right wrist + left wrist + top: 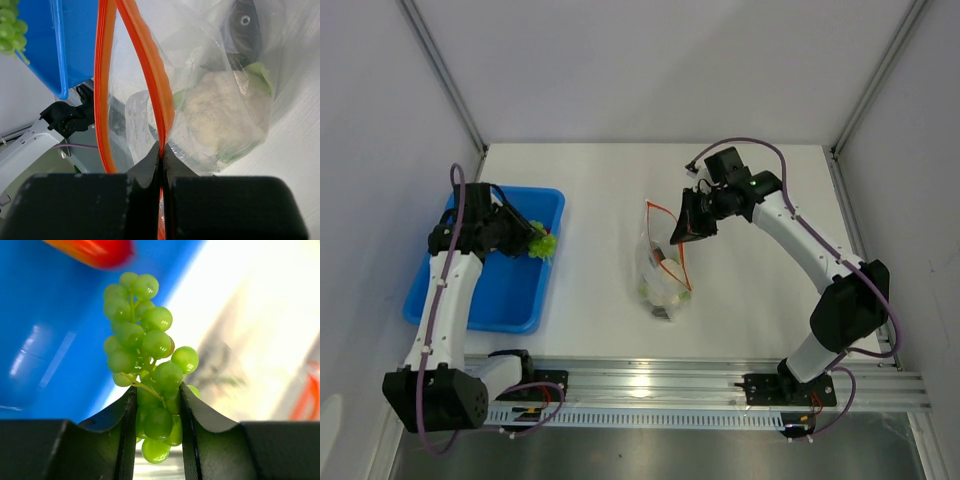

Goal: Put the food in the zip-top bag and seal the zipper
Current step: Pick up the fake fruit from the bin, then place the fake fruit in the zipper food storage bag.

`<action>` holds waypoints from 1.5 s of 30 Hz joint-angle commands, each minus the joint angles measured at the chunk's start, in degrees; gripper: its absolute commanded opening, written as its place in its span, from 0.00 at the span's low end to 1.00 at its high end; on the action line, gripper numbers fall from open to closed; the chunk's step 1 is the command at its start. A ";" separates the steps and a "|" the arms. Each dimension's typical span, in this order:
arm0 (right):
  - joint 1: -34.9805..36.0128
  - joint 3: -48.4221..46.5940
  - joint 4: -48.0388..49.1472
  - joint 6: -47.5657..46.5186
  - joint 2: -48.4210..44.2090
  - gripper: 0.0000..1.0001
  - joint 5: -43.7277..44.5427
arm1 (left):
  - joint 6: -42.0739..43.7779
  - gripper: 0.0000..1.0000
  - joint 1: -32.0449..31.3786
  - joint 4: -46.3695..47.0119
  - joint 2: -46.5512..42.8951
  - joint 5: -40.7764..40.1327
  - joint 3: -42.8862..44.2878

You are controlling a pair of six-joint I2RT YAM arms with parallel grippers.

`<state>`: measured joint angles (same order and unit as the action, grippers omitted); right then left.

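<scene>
Pinching green grapes [145,355], left fingers [100,450] hover by blue tray [510,290].

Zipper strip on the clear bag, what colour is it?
Orange-red; the zipper shows best in the right wrist view, pinched by the right gripper.

Left gripper [157,392] gripping; right gripper [161,152] pinched tight.

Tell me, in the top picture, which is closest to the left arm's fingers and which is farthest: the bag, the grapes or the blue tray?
1. The grapes: pinched between the left fingers, over the right side of the tray.
2. The tray: just below them, stretching left.
3. The bag: farthest, off to the right, mid-table.
</scene>
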<state>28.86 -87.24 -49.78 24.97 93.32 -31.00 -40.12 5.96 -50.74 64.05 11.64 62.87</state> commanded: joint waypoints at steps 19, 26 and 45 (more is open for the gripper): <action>2.51 -6.10 -1.37 2.28 -3.32 0.00 6.30 | -9.89 0.04 -31.97 24.11 6.17 27.47 15.00; 3.57 -5.05 -1.02 2.10 -4.28 0.00 8.68 | -11.82 0.06 -36.27 21.47 12.06 32.92 14.65; 4.54 -5.22 -0.58 2.63 -5.25 0.00 8.15 | -7.09 0.08 -37.42 8.64 19.00 24.41 16.57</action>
<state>33.10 -91.18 -51.92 26.94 91.05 -22.33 -50.87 -31.09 -37.82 82.67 41.39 75.99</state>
